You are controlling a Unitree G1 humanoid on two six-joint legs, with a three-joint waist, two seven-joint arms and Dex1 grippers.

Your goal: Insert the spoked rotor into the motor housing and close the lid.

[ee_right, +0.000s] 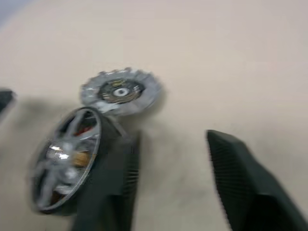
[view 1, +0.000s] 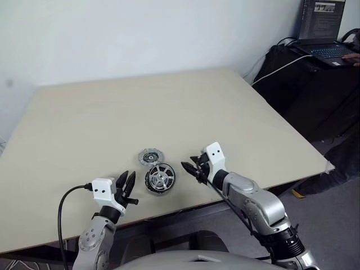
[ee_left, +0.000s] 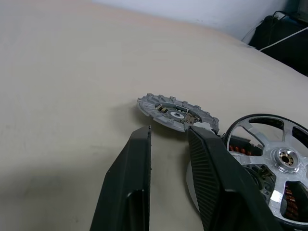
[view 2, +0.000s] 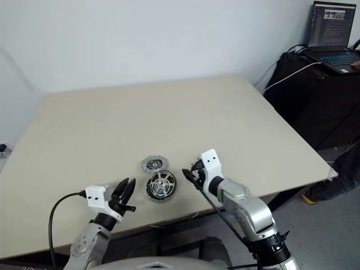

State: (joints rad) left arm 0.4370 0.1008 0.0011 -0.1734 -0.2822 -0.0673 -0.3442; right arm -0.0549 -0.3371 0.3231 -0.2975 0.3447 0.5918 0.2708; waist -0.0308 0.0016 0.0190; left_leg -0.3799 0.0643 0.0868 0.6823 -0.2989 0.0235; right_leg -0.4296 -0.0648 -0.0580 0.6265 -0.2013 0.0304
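Left eye view: spoked rotor (view 1: 160,178) resting tilted on motor housing (ee_left: 240,149), lower centre; lid (view 1: 151,157) flat, touching above. Right gripper (view 1: 191,167) part open, empty; left gripper (view 1: 127,188) narrowly parted, empty. Next: pinch spoked rotor, lower level. Beige table (view 1: 169,107); laptop (view 1: 326,28) upper right.

Looks like lab or office test room. Bare white wall (view 1: 140,34); plain beige table (view 1: 169,107); dark side desk (view 1: 315,84) at right with open laptop (view 1: 323,25), white cable (view 1: 275,68) trailing; grey floor (view 1: 337,214). Person's hand (view 1: 351,56) at laptop.
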